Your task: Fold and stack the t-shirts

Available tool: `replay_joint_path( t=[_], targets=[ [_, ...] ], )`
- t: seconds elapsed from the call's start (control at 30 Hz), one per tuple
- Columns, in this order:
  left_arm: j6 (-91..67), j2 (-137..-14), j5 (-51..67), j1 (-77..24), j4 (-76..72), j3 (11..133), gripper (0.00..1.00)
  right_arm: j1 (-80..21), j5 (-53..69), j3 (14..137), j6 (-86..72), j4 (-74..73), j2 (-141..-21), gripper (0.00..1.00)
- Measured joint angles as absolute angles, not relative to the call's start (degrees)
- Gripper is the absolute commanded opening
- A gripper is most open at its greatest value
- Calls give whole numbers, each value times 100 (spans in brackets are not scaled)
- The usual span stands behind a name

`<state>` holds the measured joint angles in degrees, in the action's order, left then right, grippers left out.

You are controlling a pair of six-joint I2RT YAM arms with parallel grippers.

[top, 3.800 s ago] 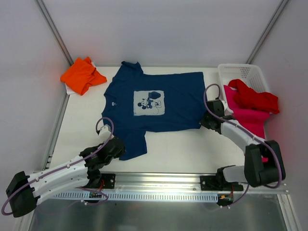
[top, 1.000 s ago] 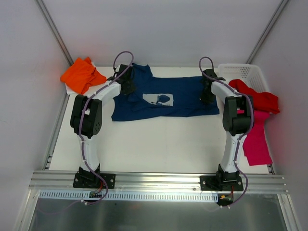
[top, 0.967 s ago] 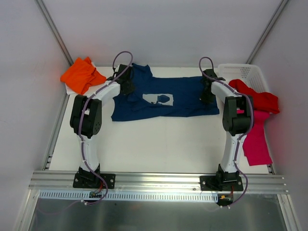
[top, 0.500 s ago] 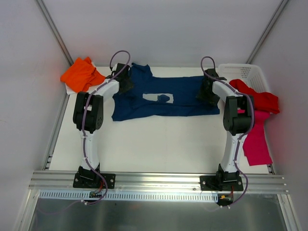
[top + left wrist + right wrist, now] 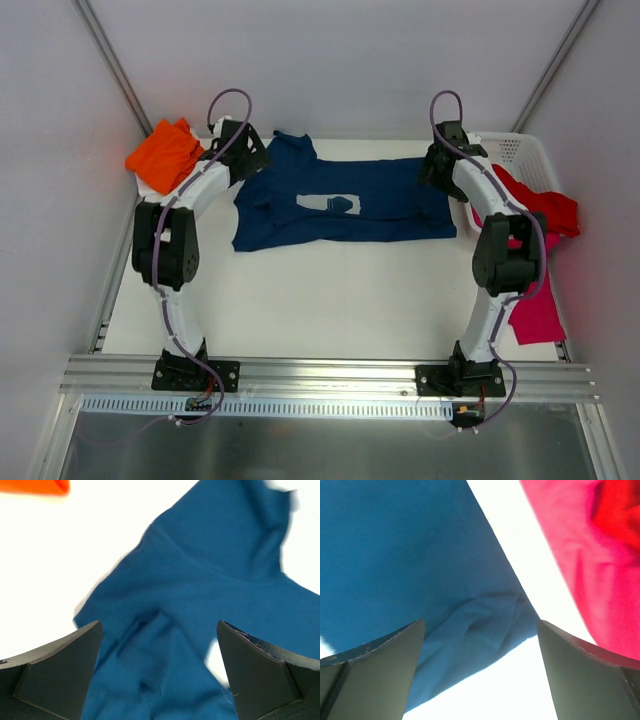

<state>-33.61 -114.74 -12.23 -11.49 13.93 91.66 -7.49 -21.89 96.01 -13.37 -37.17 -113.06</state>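
Top external: white table (image 5: pixel 330 300), pale walls (image 5: pixel 330 60), navy t-shirt (image 5: pixel 380 210) flat; left fingers (image 5: pixel 55 670), right fingers (image 5: pixel 370 670) apart, empty.

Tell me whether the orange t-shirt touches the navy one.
Apart. In the left wrist view, bare white table separates the orange t-shirt from the navy t-shirt.

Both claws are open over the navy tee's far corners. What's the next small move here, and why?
Probably move both claws back toward the front, the right one down onto the cloth. The left claw and the right claw stand wide open with nothing between the fingers. The navy t-shirt lies folded in half lengthwise, with only a strip of its print showing. A crosswise fold looks due next, so the claws need to re-approach.
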Motion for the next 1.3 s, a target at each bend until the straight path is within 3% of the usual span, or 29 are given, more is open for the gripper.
replay_joint_path(
  t=[0.23,0.3,0.33,0.4,0.5,0.67,1.03,1.3],
  targets=[
    [-3420,-9194,-1081,-1166,1271,7911,99,-1326,-2167,8866,-1326,-3677,-9253,98],
    [-3483,-8615,-963,-1184,1256,7516,99,-1511,-1837,8357,-1367,-3481,-8722,79],
    [-3520,-8348,-926,-1219,1188,7284,99,-1577,-1610,8047,-1413,-3380,-8514,45],
    [-3586,-7929,-871,-1363,1166,6781,99,-1636,-1149,7424,-1507,-3111,-8324,0],
    [-3688,-7575,-775,-1640,1181,6066,99,-1649,-635,6672,-1686,-2829,-8541,0],
    [-3854,-7091,-755,-2110,1337,4772,99,-1649,-178,6407,-1671,-2714,-9369,0],
    [-4112,-4593,-790,-2331,1404,3236,99,-1494,-338,7288,-1385,-2685,-10250,0],
    [-4147,-4427,-799,-2331,1411,2860,99,-1041,-405,7815,-1168,-2757,-10742,1]
  ],
)
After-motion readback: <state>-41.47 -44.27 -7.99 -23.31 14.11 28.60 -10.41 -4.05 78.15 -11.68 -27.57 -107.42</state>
